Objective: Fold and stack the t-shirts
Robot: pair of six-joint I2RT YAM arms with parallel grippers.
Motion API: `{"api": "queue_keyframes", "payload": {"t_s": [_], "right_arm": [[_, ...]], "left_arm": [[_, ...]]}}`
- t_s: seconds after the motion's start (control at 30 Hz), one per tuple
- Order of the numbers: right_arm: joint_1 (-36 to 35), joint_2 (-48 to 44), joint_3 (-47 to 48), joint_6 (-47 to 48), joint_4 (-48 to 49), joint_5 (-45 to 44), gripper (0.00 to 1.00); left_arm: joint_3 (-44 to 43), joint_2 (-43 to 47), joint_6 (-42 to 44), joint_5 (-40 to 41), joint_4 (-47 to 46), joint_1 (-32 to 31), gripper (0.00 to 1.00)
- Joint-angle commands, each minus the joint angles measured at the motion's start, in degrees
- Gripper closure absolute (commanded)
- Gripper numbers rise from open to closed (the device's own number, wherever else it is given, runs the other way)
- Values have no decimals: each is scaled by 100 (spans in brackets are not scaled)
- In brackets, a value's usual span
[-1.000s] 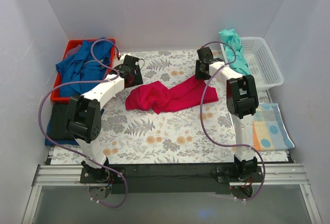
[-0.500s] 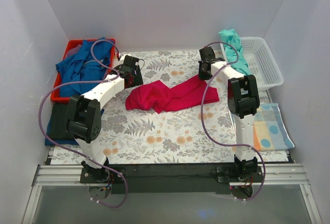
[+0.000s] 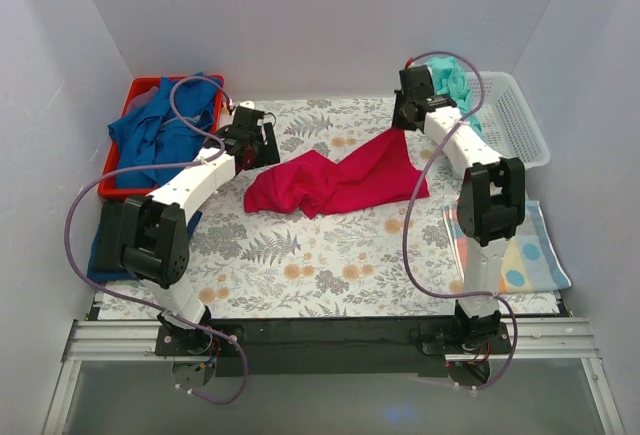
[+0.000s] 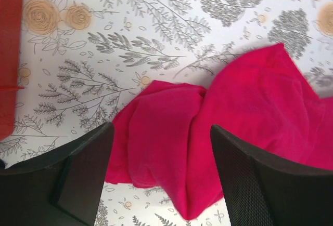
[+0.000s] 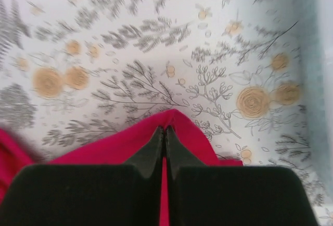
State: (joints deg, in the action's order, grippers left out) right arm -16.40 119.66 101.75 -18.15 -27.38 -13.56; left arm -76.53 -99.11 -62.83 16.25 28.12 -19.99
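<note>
Top view: crimson-pink t-shirt (image 3: 335,180) lies crumpled mid floral mat (image 3: 300,255). Right gripper (image 3: 405,123) is at the shirt's far right corner, left gripper (image 3: 258,145) just off its left end.
Left wrist: jaws wide apart, empty, over the shirt's left bunch.
Right wrist: jaws pinched tight on a shirt fold.

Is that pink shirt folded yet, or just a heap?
Not folded. The crimson-pink t-shirt lies rumpled on the table, one corner pinched in the right gripper; the left gripper hangs open over its other end.
</note>
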Motion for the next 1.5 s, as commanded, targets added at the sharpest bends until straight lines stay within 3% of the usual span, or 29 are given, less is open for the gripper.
{"api": "queue_keyframes", "payload": {"t_s": [0.0, 0.23, 0.43, 0.8, 0.9, 0.93, 0.97, 1.07, 1.47], "right_arm": [[41, -970, 722, 92, 154, -313, 99], [49, -1313, 1347, 5, 154, -217, 99], [41, -1506, 1356, 40, 171, -199, 99], [58, -1682, 697, -74, 171, -76, 99], [93, -1709, 609, -74, 180, -129, 99], [102, -1717, 591, -66, 180, -155, 99], [111, -1735, 565, -74, 171, -225, 99], [155, -1753, 565, -83, 66, -453, 99], [454, -2113, 407, -75, -374, -1464, 99]], "left_arm": [[261, 795, 350, -736, -359, -154, 28], [481, 1034, 1018, -1343, -562, -997, 31], [262, 402, 1159, -1335, -606, -1341, 31], [-696, -1347, 728, 333, -158, -1359, 31], [-723, -1427, 562, 659, 44, -1350, 48], [-731, -1418, 518, 782, 149, -1341, 68], [-714, -1366, 439, 896, 185, -1341, 79], [-688, -1067, 272, 1353, 343, -1271, 98], [-644, 312, 148, 2329, 827, -928, 100]]}}
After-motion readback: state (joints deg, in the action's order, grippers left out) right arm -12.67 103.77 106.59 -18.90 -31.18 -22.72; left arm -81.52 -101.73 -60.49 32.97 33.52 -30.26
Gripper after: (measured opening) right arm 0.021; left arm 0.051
